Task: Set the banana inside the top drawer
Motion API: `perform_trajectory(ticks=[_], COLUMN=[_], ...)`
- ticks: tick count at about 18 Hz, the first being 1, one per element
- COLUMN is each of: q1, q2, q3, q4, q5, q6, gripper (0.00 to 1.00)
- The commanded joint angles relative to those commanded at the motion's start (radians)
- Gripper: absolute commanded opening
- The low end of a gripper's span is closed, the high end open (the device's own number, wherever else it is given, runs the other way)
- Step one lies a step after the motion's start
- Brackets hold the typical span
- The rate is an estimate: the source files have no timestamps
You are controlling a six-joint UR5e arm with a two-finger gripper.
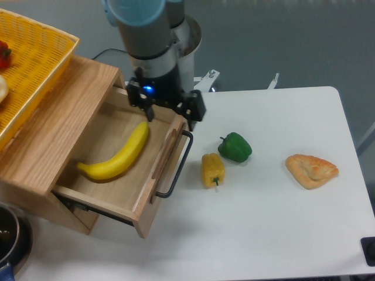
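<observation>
Camera view: banana (117, 157) lies flat inside the open top drawer (137, 205). Tool (167, 111) hangs over the drawer's back corner, holding nothing; can't tell its spread. Banana looks light, stiff, slick, so I'd grab mid-body.

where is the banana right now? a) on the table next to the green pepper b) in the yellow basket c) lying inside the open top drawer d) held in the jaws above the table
c, the banana lies flat on the floor of the open top drawer, free of the gripper, which is above the drawer's back right corner with nothing between its jaws.
</observation>
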Motion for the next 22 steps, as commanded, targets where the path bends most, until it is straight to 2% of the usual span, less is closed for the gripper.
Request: perform_trajectory(ticks=[6, 9, 16, 19, 22], q1=[0.153, 0.172, 0.197, 0.221, 0.229], q2=[-0.077, -0.146, -0.285, -0.302, -0.315], q3=[0.015, 0.025, 0.080, 0.084, 0.087], q4=[0.012, 0.009, 0.031, 0.063, 0.068], q5=[-0.113, -0.109, -0.100, -0.101, -0.101], q6=[0.113, 0.211, 0.313, 0.347, 0.357], gripper=[1.00, 1.00, 1.00, 1.00, 1.00])
